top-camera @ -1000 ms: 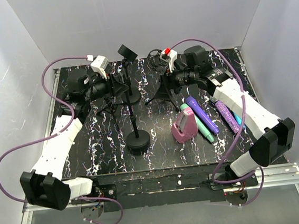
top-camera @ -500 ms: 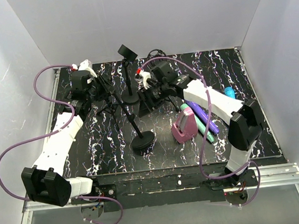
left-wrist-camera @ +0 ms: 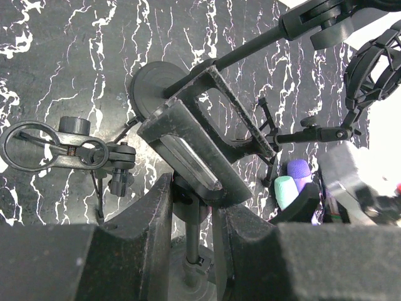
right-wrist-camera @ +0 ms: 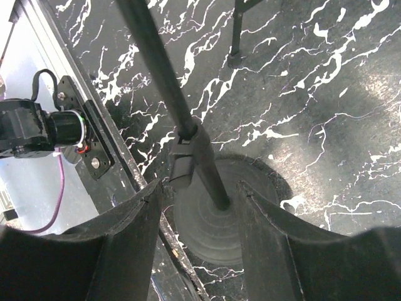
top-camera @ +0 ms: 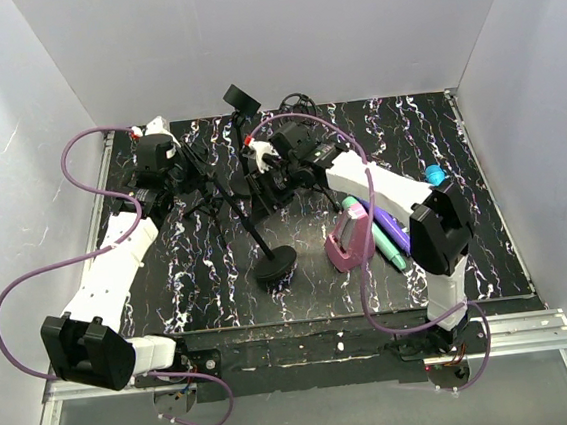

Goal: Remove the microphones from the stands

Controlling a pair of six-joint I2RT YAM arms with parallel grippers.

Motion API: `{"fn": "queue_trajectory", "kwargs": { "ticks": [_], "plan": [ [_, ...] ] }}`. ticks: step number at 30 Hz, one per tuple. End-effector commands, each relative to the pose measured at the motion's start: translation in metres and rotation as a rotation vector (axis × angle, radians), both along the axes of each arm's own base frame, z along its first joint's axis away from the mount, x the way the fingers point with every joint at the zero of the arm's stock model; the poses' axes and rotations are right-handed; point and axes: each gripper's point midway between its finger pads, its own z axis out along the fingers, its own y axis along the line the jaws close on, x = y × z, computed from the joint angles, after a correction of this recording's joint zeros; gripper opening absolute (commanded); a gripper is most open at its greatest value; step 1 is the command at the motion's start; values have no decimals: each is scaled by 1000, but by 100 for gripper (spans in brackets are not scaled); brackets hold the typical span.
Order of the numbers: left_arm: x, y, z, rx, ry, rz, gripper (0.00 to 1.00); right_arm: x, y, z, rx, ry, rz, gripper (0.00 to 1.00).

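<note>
Black marbled tabletop (top-camera: 436, 127): the left gripper (left-wrist-camera: 193, 200) clamped shut on the tilted stand's pole just under its clamp-like holder, seemingly to pull the microphone free; the right gripper (right-wrist-camera: 200, 188), half open, straddled the pole (right-wrist-camera: 160, 69) without gripping, likely poised to steady it.

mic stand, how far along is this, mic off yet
Done: only the approach to the stand and a grip on its pole. In hand: the left pincer is shut on the pole just under the clamp-like holder; the right pincer is open astride that leaning pole, above the round base. Left: nothing looks separated from the stand, and I can't make out the microphone, so the removal itself remains.
</note>
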Motion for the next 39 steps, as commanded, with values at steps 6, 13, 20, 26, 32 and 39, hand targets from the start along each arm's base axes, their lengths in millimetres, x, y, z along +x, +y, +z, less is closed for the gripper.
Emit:
{"fn": "queue_trajectory", "kwargs": {
  "ticks": [6,13,20,26,32,39],
  "plan": [
    [0,-7,20,-84,-29,10,0,6,21,14,70,-32,36,51],
    [-1,-11,17,-94,-24,-12,0,3,23,12,98,-156,201,17],
    [-3,-14,14,-104,-10,-26,0,-9,15,11,157,-881,739,1],
    [-1,-20,20,-121,-20,-57,0,4,19,18,204,-1984,936,1],
    [-2,-20,19,-120,-20,-65,0,0,13,31,212,-1827,904,58],
    [-4,-18,29,-116,-52,-60,0,-23,-41,57,144,-1144,583,74]
  ]
}}
